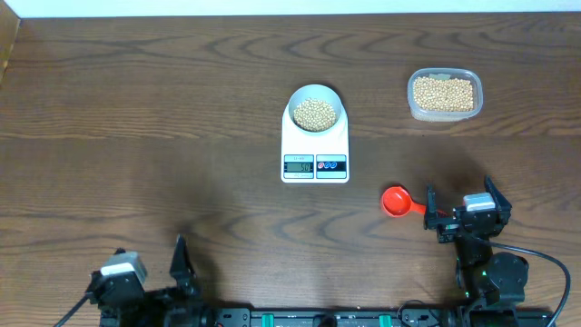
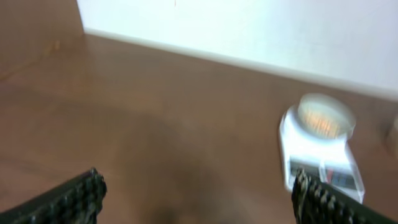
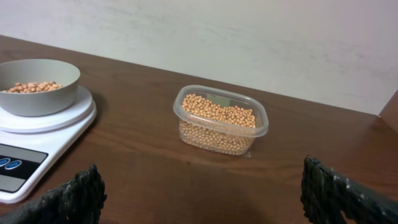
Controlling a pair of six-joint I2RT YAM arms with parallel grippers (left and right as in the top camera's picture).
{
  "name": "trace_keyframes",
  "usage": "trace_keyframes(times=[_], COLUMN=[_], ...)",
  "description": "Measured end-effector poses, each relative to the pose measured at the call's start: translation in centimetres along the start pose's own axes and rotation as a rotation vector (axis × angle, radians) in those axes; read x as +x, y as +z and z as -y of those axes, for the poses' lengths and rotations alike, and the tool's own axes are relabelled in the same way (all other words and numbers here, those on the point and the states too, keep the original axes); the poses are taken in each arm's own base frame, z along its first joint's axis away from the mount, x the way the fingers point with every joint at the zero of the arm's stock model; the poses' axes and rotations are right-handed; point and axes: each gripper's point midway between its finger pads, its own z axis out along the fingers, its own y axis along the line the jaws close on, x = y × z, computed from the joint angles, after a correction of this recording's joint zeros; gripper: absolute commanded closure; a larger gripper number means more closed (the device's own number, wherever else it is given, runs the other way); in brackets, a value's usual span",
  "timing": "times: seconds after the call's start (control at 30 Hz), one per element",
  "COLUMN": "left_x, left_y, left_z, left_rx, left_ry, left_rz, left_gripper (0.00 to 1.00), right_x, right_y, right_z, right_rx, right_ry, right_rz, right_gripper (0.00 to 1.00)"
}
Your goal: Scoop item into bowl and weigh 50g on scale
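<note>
Sitting in the bowl (image 1: 297, 98) on the scale (image 1: 315, 153) at mid-worktop (image 1: 182, 109), the beans (image 1: 315, 113) lay forward and to the left of my right claw (image 3: 205, 196), which gaped wide and held nothing. The red scoop (image 1: 397, 201) lay just beside it on its left, handle pointing toward it, cup turned away. My left claw (image 2: 196, 202), equally wide and empty, was well apart, so I judged the right arm nearer.
</note>
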Motion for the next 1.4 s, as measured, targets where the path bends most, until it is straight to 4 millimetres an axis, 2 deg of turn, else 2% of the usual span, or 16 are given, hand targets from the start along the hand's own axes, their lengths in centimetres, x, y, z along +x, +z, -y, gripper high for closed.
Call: trace_keyframes(times=[0.07, 0.2, 0.4, 0.53, 0.6, 0.7, 0.77, 1.17, 1.4], left_x=[-1.1, -1.0, 1.9, 3.2, 4.5, 6.0, 6.3, 6.4, 6.3], left_y=[1.7, 5.1, 9.9, 12.1, 13.1, 14.0, 14.1, 14.6, 14.7], left_z=[0.4, 0.9, 1.2, 1.4, 1.3, 1.2, 1.2, 1.8, 0.5], left_rx=[0.014, 0.028, 0.040, 0.057, 0.060, 0.059, 0.059, 0.103, 0.052], left_ry=[-0.052, -0.085, -0.093, -0.099, -0.098, -0.095, -0.094, -0.088, -0.085], left_rz=[0.066, 0.124, 0.142, 0.181, 0.180, 0.157, 0.151, 0.183, 0.189], left_gripper=[0.02, 0.02, 0.02, 0.02, 0.02, 0.02, 0.02, 0.02, 0.02], right_x=[0.0, 0.0, 0.0, -0.1, -0.1, -0.1, -0.1, 0.0, 0.0], right_y=[0.0, 0.0, 0.0, 0.0, 0.0, 0.0, 0.0, 0.0, 0.0], right_z=[0.0, 0.0, 0.0, 0.0, 0.0, 0.0, 0.0, 0.0, 0.0], right_rx=[0.000, 0.001, 0.000, 0.001, 0.001, 0.001, 0.001, 0.000, 0.001], right_ry=[0.000, 0.000, 0.000, 0.000, 0.000, 0.000, 0.000, 0.000, 0.000], right_rz=[0.000, 0.002, 0.002, 0.003, 0.003, 0.003, 0.003, 0.002, 0.002], right_gripper=[0.01, 0.01, 0.01, 0.01, 0.01, 0.01, 0.01, 0.01, 0.01])
